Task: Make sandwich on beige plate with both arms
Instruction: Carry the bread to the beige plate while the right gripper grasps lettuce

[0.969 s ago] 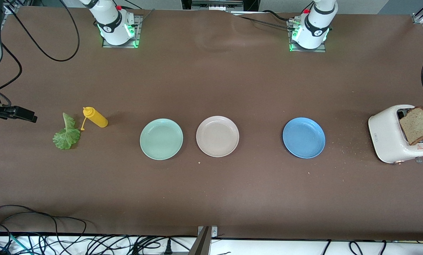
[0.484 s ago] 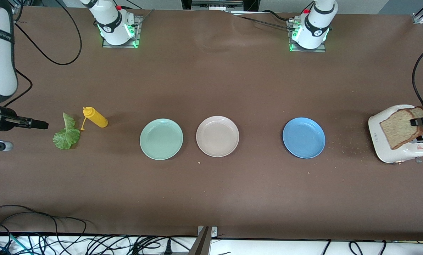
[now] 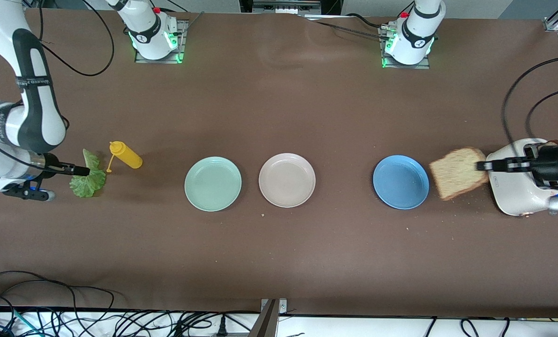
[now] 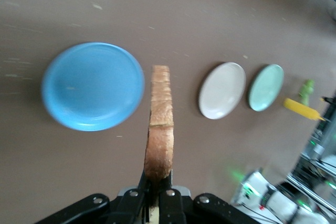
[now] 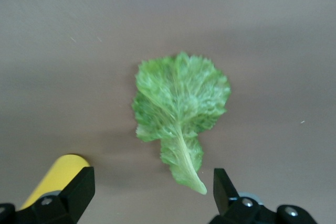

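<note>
A: What is getting cut off or hidden?

B: The toaster [image 3: 517, 187], white and rounded, is sitting partly under the left gripper [image 3: 481, 165] at the left arm's end of the table. In the left wrist view the bread [image 4: 159, 124] is showing edge-on only, crust up.

A: Left claw?

B: Clenched on the bread slice [image 3: 457, 172], brown and speckled, which is hanging over bare table between the toaster and the blue plate [image 3: 401, 181].

A: Right one?

B: The right gripper [image 5: 152, 192] is standing released, fingers wide, over the stem end of the lettuce [image 3: 88, 179], which is lying flat, ruffled and veined. The yellow bottle [image 3: 126, 156] is lying just beside it.

A: The beige plate?

B: The beige plate [image 3: 286, 179] is sitting bare, matte and round, mid-table between the mint plate [image 3: 213, 183] and the blue one.
</note>
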Robot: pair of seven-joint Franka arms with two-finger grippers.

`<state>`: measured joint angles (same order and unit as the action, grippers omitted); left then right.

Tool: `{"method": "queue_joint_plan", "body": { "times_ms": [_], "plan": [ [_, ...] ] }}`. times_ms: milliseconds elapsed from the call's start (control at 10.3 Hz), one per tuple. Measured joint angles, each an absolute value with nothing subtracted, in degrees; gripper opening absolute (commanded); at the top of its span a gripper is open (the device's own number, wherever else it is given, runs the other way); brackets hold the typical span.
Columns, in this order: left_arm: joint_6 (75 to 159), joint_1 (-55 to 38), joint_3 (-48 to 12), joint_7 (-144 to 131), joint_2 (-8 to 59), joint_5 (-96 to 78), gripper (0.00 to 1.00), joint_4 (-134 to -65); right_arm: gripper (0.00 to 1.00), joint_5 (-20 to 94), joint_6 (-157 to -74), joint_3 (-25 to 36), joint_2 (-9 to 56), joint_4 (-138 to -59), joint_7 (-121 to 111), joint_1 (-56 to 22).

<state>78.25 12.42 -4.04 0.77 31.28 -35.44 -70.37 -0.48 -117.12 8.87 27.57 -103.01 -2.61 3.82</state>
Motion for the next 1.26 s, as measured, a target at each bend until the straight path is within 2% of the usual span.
{"method": "queue_joint_plan", "body": {
  "times_ms": [194, 581, 678, 775, 969, 1065, 1162, 1259],
  "plan": [
    [81.17, 5.72, -4.22, 0.57, 35.68, -44.71, 0.00, -70.57, 1.00, -2.91, -117.99, 9.61, 29.64, -104.07, -2.76, 4.15],
    [92.42, -5.10, -4.45, 0.60, 42.64, -57.83, 0.00, -70.63, 1.00, -4.35, -120.07, 9.70, 33.50, -104.47, -2.78, 4.27],
    [94.22, -7.14, -4.46, 0.68, 44.45, -60.19, 0.00, -70.63, 0.94, -4.37, -120.44, 9.72, 34.11, -104.49, -2.79, 4.28],
    [96.86, -9.18, -4.51, 0.73, 46.14, -61.45, 0.00, -70.62, 0.80, -4.39, -120.97, 9.74, 34.44, -104.49, -2.81, 4.29],
    [104.78, -13.61, -4.53, 0.73, 48.99, -62.20, 0.00, -70.59, 0.37, -4.39, -121.41, 9.76, 34.82, -104.50, -2.82, 4.32],
    [106.62, -15.12, -4.53, 0.73, 49.92, -62.34, 0.00, -70.59, 0.23, -4.39, -121.40, 9.76, 34.88, -104.51, -2.82, 4.33],
    [107.22, -15.88, -4.52, 0.73, 50.45, -62.50, 0.00, -70.58, 0.20, -4.39, -121.39, 9.76, 34.88, -104.52, -2.82, 4.34],
    [107.43, -16.06, -4.51, 0.73, 50.82, -62.53, 0.00, -70.57, 0.09, -4.39, -121.39, 9.75, 34.88, -104.50, -2.82, 4.34]
  ]
}}
